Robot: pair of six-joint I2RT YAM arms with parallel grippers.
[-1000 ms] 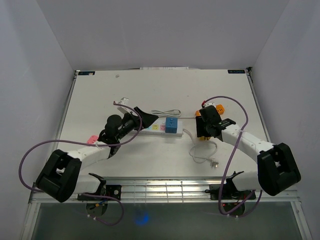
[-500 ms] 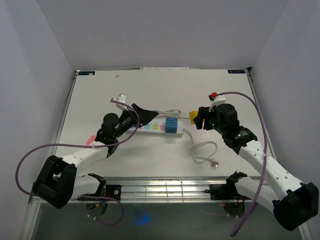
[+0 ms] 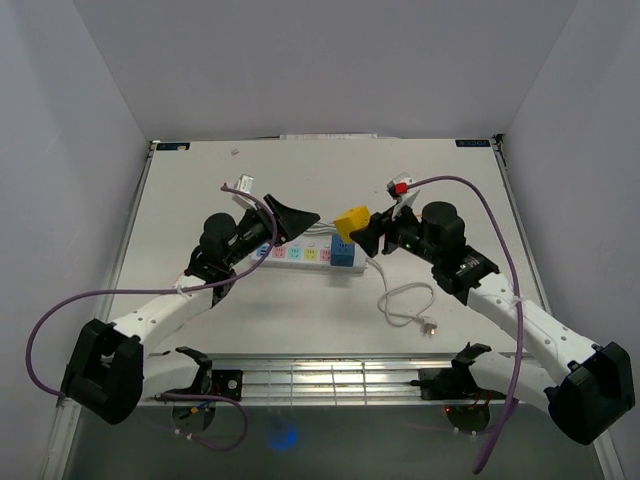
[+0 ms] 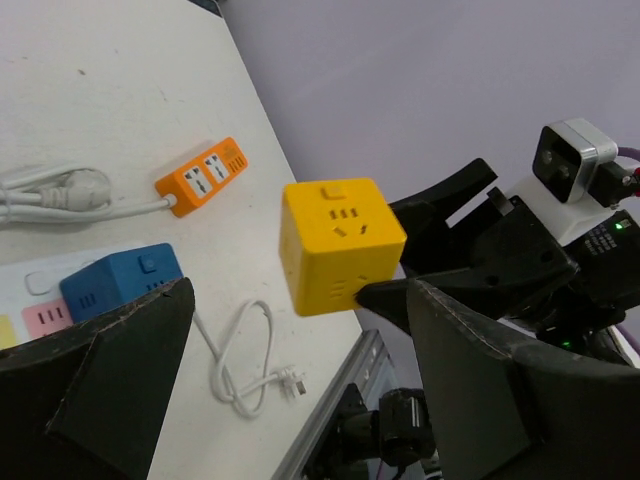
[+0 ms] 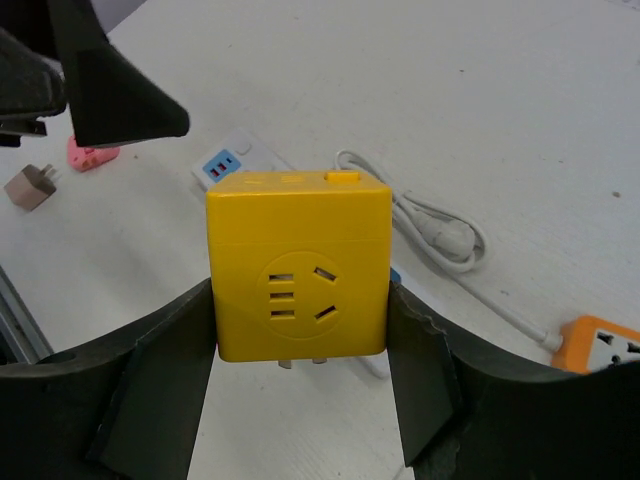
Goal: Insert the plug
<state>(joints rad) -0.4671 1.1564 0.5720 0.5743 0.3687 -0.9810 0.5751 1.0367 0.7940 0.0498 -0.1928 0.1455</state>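
A yellow cube plug hangs in the air with my right gripper shut on its two sides. Metal prongs stick out of its underside. It hovers just right of and above the white power strip, which carries a blue cube at its right end. My left gripper is open and empty, raised over the strip and facing the yellow cube.
An orange power strip lies further back. A loose white cable with a small plug lies near the front edge. A coiled white cord sits behind the strip. Pink and brown adapters lie at the left.
My right arm has lifted the yellow cube and swung it left toward the power strip. My left gripper has risen and shifted slightly right.
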